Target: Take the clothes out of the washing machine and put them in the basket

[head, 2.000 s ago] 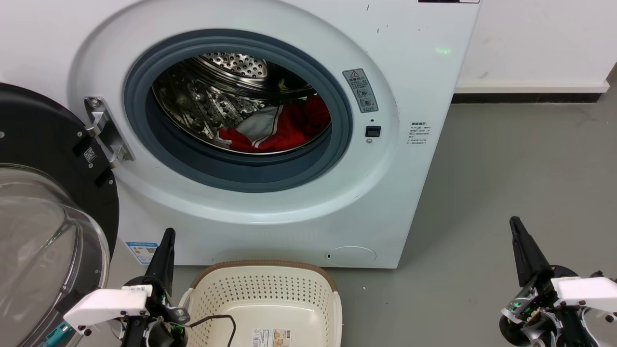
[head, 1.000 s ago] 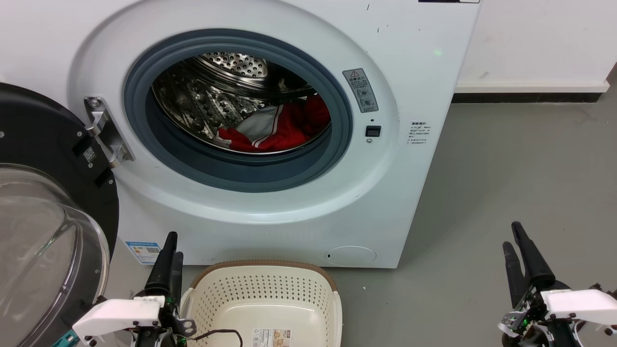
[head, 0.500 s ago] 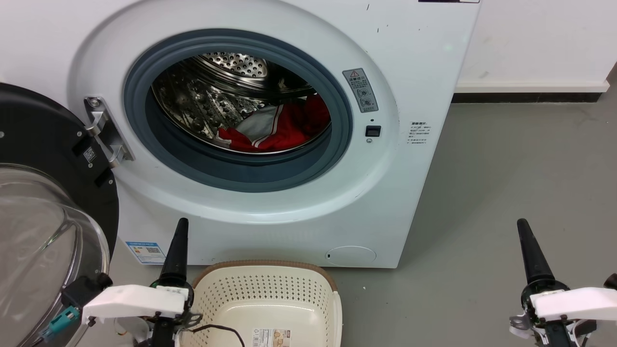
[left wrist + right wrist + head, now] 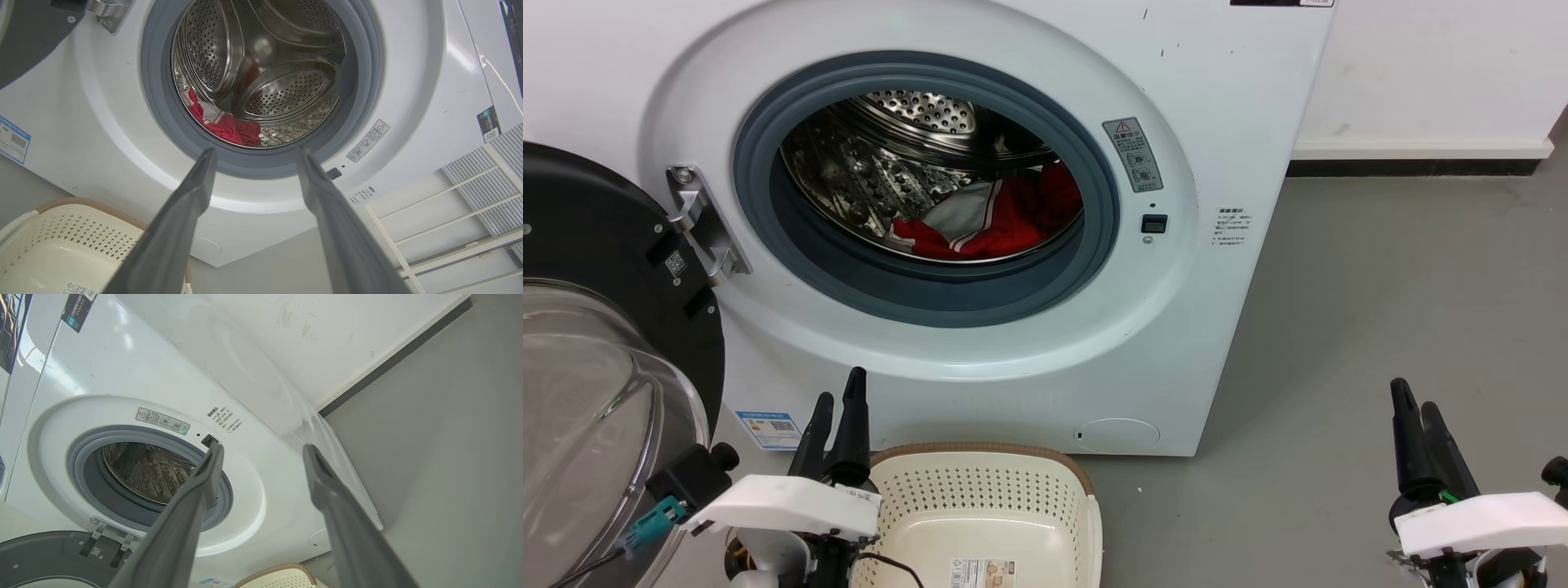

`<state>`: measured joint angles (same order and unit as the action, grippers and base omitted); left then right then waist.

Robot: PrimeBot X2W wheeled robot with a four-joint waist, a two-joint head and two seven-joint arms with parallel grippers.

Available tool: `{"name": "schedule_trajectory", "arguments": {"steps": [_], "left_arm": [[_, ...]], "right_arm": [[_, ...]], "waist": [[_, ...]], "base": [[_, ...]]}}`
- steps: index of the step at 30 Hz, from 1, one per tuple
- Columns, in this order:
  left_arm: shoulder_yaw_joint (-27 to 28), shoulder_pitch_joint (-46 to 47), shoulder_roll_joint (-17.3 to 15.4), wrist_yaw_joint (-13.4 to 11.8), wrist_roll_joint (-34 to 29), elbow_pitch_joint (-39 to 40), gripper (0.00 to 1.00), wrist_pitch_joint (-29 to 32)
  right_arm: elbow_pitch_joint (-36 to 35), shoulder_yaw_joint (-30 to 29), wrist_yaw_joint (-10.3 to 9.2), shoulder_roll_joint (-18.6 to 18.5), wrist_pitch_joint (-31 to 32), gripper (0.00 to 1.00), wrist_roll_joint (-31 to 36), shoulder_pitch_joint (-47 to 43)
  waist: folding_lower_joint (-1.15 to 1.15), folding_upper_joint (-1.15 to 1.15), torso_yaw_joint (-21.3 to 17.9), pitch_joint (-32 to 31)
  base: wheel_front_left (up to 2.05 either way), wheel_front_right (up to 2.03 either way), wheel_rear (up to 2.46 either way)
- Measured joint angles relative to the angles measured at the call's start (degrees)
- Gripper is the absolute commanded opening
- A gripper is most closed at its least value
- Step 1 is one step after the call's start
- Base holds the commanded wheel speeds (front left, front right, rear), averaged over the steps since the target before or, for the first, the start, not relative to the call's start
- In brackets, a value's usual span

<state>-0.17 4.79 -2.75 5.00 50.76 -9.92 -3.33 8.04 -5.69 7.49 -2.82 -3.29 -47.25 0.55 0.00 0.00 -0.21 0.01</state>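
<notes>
The red and white clothes [image 4: 992, 216] lie bunched at the bottom of the steel drum of the washing machine [image 4: 1217, 147], whose door stands open. In the left wrist view the clothes [image 4: 226, 126] show just above my left gripper [image 4: 256, 152], which is open and empty. The basket [image 4: 968, 447] stands on the floor in front of the machine and holds nothing but a paper label. My left gripper [image 4: 840, 388] is at the basket's far left corner, below the drum opening. My right gripper [image 4: 1413, 396] hangs open over the floor, right of the machine.
The round glass door [image 4: 596, 367] is swung wide open on its hinge [image 4: 707, 220] at the left, close beside my left arm. Grey floor [image 4: 1380, 286] stretches right of the machine to a white wall with a dark skirting [image 4: 1413, 166].
My left gripper has risen and shifted right toward the machine front, with both fingers now showing apart. The right gripper has turned in place. The clothes and basket have not moved.
</notes>
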Motion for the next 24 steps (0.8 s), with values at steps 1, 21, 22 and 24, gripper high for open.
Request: {"name": "schedule_trajectory", "arguments": {"steps": [1,21,22,24], "left_arm": [[-0.2,0.0,0.0,-0.1,-0.9,0.0,1.00,-0.2],[-3.0,0.5,-1.8,-3.1,-17.3,0.0,1.00,-3.7],[-3.1,0.5,-1.9,-3.2,-18.0,0.0,1.00,-3.9],[-3.4,0.6,-2.0,-3.5,-19.3,-0.2,1.00,-4.1]], "right_arm": [[0.0,0.0,0.00,0.0,-0.2,1.00,0.9,0.0],[-3.1,0.0,0.00,0.0,-0.7,1.00,17.5,-1.5],[-3.2,-0.1,0.00,0.0,-0.7,1.00,18.2,-1.7],[-3.5,-0.3,0.00,0.0,-0.7,1.00,19.7,-2.0]], "waist": [[0.00,0.00,0.0,0.0],[0.00,0.00,0.2,0.0],[0.01,0.00,0.3,0.0],[0.00,0.00,0.3,-0.1]], "base": [[0.00,0.00,0.00],[0.00,0.00,0.00],[0.00,0.00,0.00],[0.00,0.00,0.00]]}}
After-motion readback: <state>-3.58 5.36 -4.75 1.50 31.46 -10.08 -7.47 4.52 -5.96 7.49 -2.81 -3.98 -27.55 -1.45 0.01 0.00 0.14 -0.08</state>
